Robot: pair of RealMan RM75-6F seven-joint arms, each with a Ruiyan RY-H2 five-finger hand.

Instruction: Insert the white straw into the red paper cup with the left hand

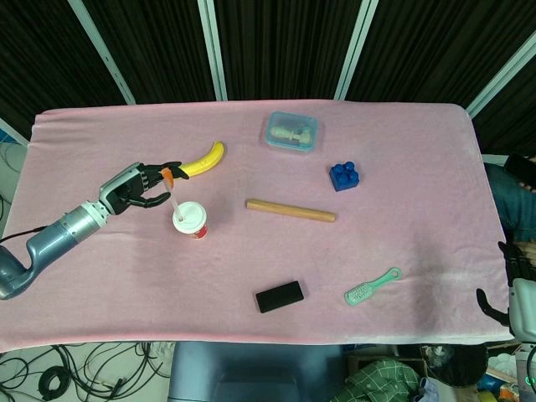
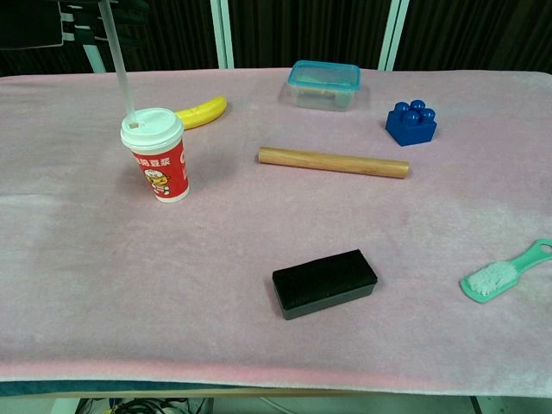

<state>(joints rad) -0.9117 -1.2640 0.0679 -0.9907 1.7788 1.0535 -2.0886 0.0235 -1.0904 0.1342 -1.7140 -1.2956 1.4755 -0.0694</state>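
A black block (image 2: 325, 283) lies nearest. Behind it to the left the red cup (image 2: 159, 161) stands upright, the white straw (image 2: 121, 72) reaching its lid, pinched by the left hand (image 1: 140, 186). A banana (image 2: 202, 111) lies beyond. The right hand is at the table's right edge.

Straw: white straw (image 2: 121, 65) stood tilted, lower end at the lid.
Cup: red paper cup (image 2: 158, 156) stood upright beneath it.

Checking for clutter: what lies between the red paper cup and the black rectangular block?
Only bare pink cloth between red paper cup and black rectangular block, in both views.
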